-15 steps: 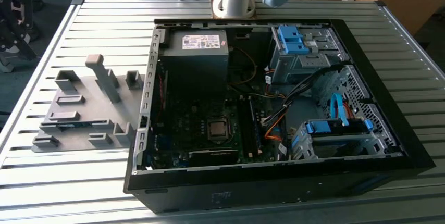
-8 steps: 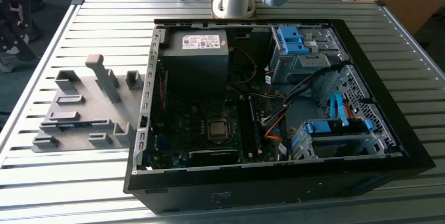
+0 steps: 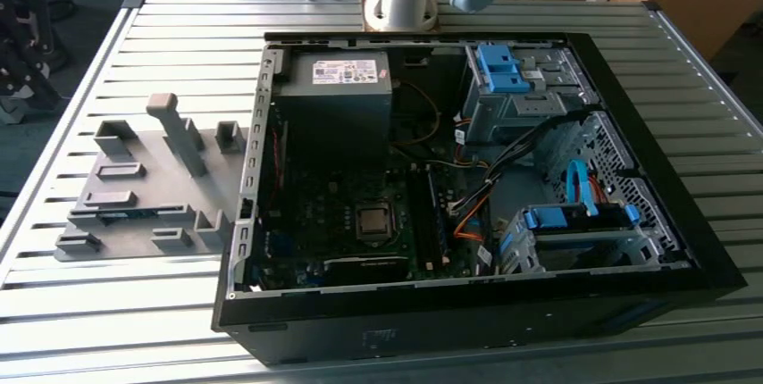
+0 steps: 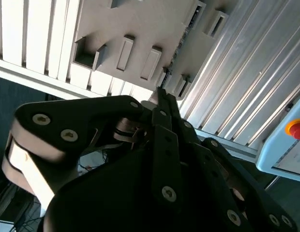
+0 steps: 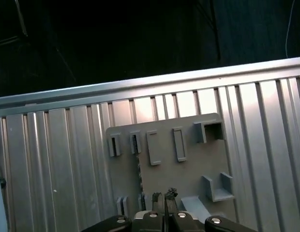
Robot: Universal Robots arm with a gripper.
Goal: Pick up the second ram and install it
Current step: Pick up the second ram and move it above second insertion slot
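The second ram is a thin dark green board standing on its long edge in a slot of the grey holder plate, at the exterior view's left of the open computer case. It appears as a narrow dark strip in both wrist views. My gripper hangs well above the plate, fingertips together with nothing between them, close to one end of the ram strip. In the second wrist view the gripper points at the plate.
Grey blocks and one tall post rise from the plate. Inside the case are a grey power supply, a processor socket, dark memory slots, cables and blue drive brackets. A pale device with a red button lies at the edge of the slatted table.
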